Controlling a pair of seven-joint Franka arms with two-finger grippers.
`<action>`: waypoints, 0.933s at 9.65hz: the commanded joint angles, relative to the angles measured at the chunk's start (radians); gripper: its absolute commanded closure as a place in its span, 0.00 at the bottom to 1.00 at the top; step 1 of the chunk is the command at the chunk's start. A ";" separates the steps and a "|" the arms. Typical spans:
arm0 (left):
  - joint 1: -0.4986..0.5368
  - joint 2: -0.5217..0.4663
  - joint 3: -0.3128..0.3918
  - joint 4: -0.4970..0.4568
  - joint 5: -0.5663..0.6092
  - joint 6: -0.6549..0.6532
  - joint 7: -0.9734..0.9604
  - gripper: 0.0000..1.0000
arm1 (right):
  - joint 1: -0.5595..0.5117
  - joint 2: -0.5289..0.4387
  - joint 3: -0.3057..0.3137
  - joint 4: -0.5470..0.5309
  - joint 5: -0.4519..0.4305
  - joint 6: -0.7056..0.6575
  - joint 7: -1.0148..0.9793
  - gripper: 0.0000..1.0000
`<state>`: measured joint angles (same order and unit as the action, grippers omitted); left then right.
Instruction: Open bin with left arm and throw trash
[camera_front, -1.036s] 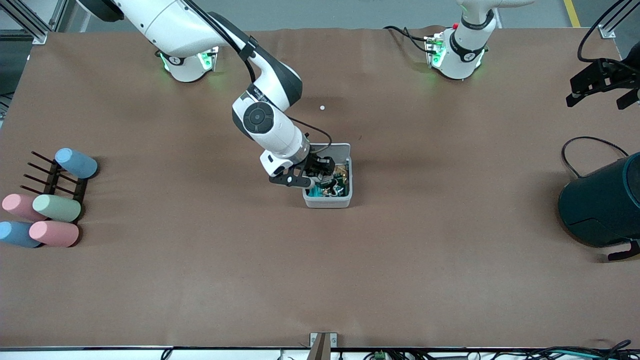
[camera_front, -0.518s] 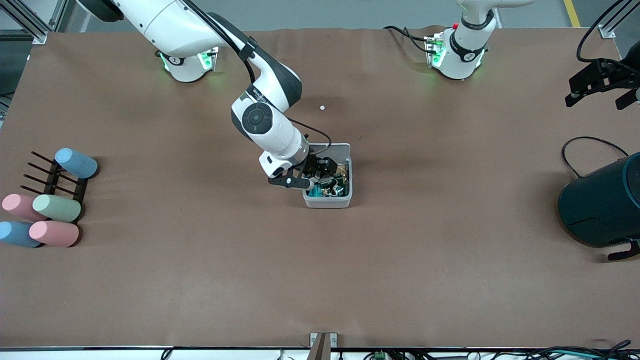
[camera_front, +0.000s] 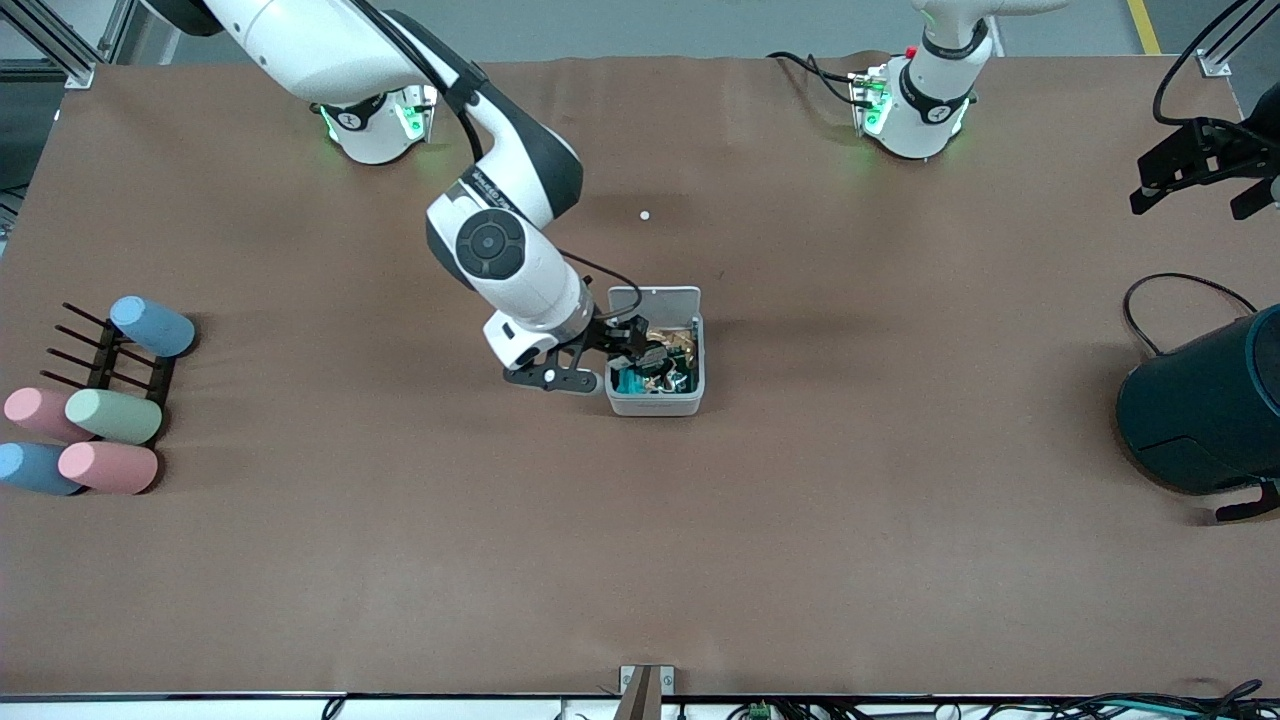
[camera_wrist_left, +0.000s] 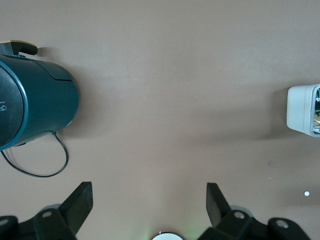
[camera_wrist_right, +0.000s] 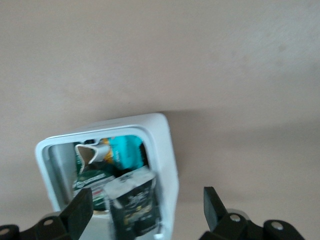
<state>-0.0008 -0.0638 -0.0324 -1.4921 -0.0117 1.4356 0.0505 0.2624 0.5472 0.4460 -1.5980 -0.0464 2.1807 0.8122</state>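
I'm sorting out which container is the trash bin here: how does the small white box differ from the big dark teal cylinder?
The white box is small, square with rounded corners; the teal cylinder is much larger and round. The box stands upright mid-table, open-topped, with trash inside; the cylinder also stands upright at the left arm's end of the table. A black cable lies by the cylinder, none by the box. Both rest on the brown table.

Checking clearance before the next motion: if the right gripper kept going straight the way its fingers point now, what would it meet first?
Probably the white box: the open right gripper angles down over its rim, so it would likely meet that wall or the trash inside; depth is unclear.
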 joint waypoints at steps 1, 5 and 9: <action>-0.008 -0.014 0.012 -0.013 -0.008 0.008 0.019 0.00 | -0.075 -0.047 0.008 -0.020 -0.015 -0.088 -0.129 0.02; -0.004 -0.014 0.017 -0.011 -0.007 0.006 0.025 0.00 | -0.163 -0.192 -0.091 -0.048 -0.010 -0.248 -0.402 0.01; -0.002 -0.014 0.017 -0.010 -0.007 0.006 0.029 0.00 | -0.172 -0.338 -0.338 -0.059 0.023 -0.433 -0.681 0.01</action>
<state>-0.0004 -0.0638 -0.0227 -1.4935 -0.0117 1.4363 0.0571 0.0933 0.2763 0.1663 -1.6008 -0.0504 1.7607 0.2142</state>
